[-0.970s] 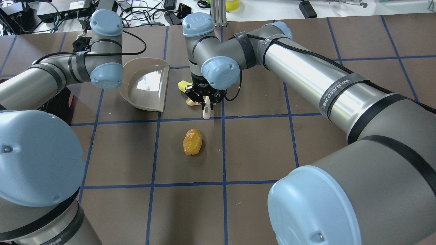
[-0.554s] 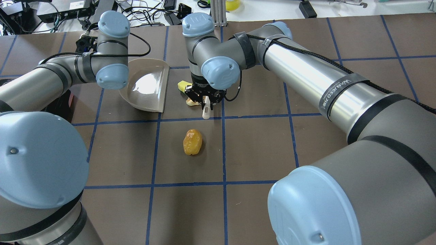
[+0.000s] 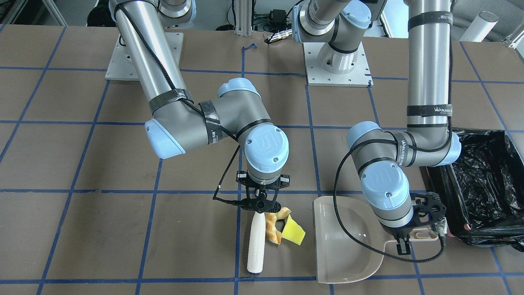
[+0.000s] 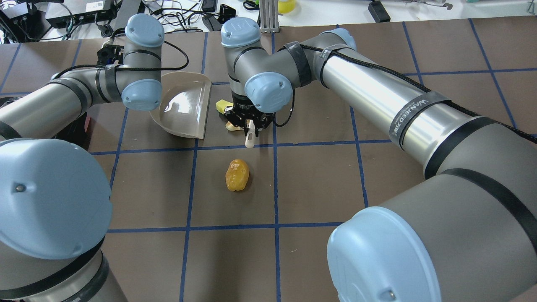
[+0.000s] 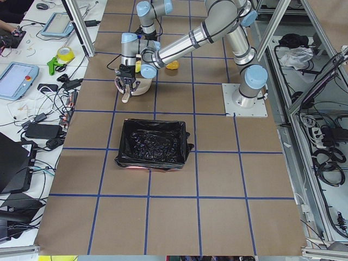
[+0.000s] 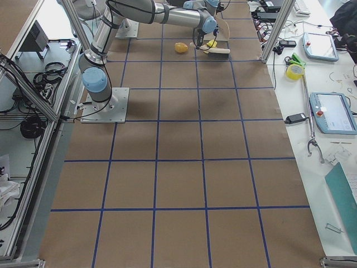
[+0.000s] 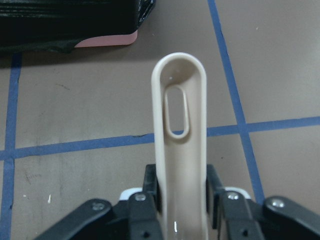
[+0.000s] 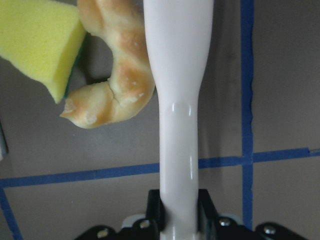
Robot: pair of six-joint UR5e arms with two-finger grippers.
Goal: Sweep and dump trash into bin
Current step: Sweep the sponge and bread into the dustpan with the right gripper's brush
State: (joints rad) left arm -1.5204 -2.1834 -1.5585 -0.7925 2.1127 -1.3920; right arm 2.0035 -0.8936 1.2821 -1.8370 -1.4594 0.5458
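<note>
right hand [image 3: 262, 203] clamped on brush [image 3: 256, 246] | left hand [image 3: 423, 225] clamped on dustpan [image 3: 344, 241] handle | risk: bread ring [image 8: 120, 75] and wedge [image 8: 40, 45] just ahead of right hand could squirt round the brush, missing the pan lol

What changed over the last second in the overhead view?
The left fingers slid the dustpan slightly toward the brush. The right fingers nudged the brush, with the sponge wedge and bread piece, slightly toward the dustpan. Both still grip their handles. The amber lump stayed put.
</note>
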